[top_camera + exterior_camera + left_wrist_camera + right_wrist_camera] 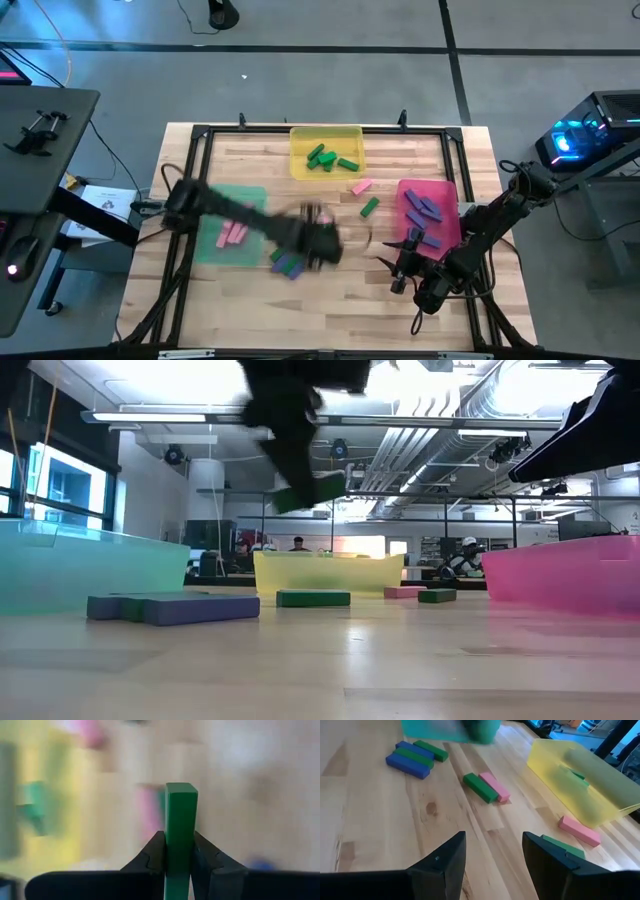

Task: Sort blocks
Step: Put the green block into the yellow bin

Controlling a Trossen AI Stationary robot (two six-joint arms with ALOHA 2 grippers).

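Observation:
My left gripper (322, 243) hovers over the middle of the table, shut on a green block (181, 810); it shows blurred in the low view (290, 420). My right gripper (492, 857) is open, low over the table's right near part (403, 270), touching nothing. Green blocks (328, 158) lie in the yellow tray (300, 135), pink ones (232, 233) in the green tray (205, 245), blue-purple ones (424, 208) in the pink tray (445, 190). Loose on the table lie a blue and green cluster (288, 263), a pink block (361, 186) and a green one (369, 207). My left gripper pinches the green block between its two fingers (155, 855) by its long sides (180, 845). The fingers lie across the block, whose ends stick out on either side of them. The block is lifted clear of the table, tilted below the gripper (315, 490).
In the right wrist view a green and pink pair (485, 786) lies ahead of my right gripper, with the blue and green cluster (415, 757) farther off. A black frame (330, 128) borders the table. People show in the room beyond (465, 555).

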